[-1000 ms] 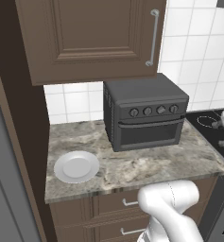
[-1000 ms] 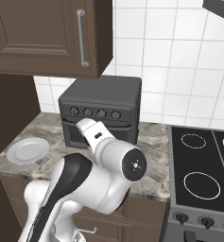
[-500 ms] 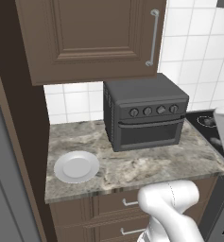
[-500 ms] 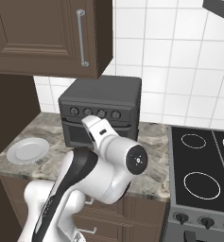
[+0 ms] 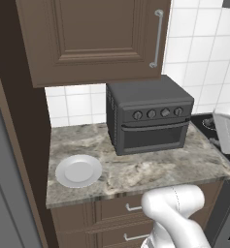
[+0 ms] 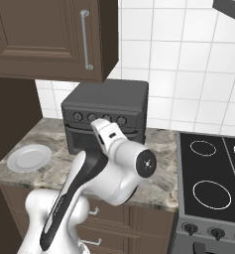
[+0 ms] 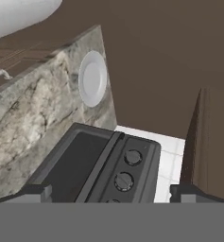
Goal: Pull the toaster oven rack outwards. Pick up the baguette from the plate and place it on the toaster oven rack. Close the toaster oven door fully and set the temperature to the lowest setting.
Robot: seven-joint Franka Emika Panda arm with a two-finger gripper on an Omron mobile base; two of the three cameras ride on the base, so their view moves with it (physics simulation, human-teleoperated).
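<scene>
Matt dark metal toaster oven (image 5: 148,118), mottled stone counter (image 5: 136,172)

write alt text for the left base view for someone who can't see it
A boxy dark grey toaster oven, door shut, stands on a mottled stone counter below a brown wall cabinet. A round white plate, with nothing on it, lies to its left.

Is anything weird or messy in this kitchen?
Nothing is spilled or broken. One odd thing: the plate on the counter is bare, with no baguette on it. The toaster oven door is shut.
</scene>
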